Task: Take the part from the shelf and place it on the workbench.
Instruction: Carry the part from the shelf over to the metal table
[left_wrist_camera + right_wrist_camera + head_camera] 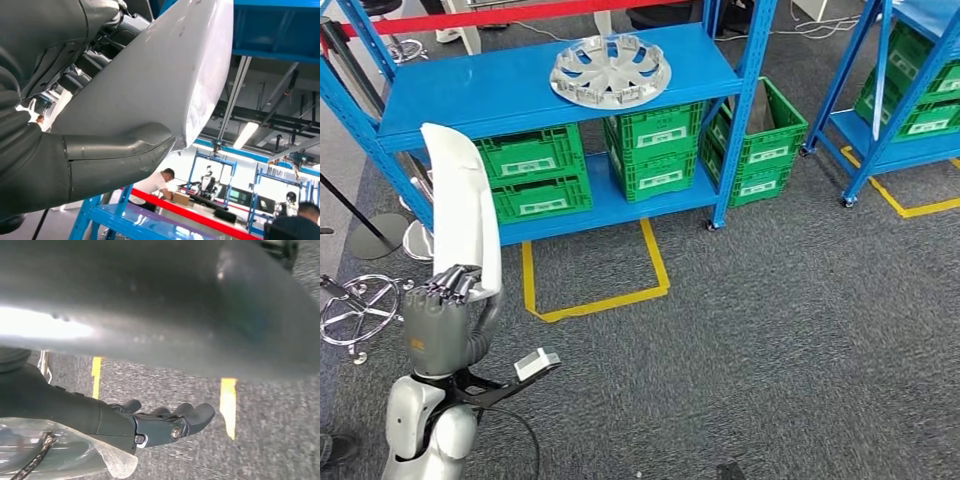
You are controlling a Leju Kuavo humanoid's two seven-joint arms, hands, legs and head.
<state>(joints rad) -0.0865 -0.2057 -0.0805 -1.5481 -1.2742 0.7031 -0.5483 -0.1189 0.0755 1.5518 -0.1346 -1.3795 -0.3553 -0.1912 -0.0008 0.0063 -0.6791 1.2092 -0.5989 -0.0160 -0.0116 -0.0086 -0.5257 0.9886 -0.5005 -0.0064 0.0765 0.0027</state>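
Left hand grips the white part, held up in front of the blue shelf.

You can see the left hand with its fingers closed around the lower end of the long white part, which stands nearly upright above it, away from the blue shelf. A silver wheel cover lies on the upper board, and green crates sit on the lower one. The right hand hangs over the grey carpet, fingers lightly curled and apart, holding nothing.
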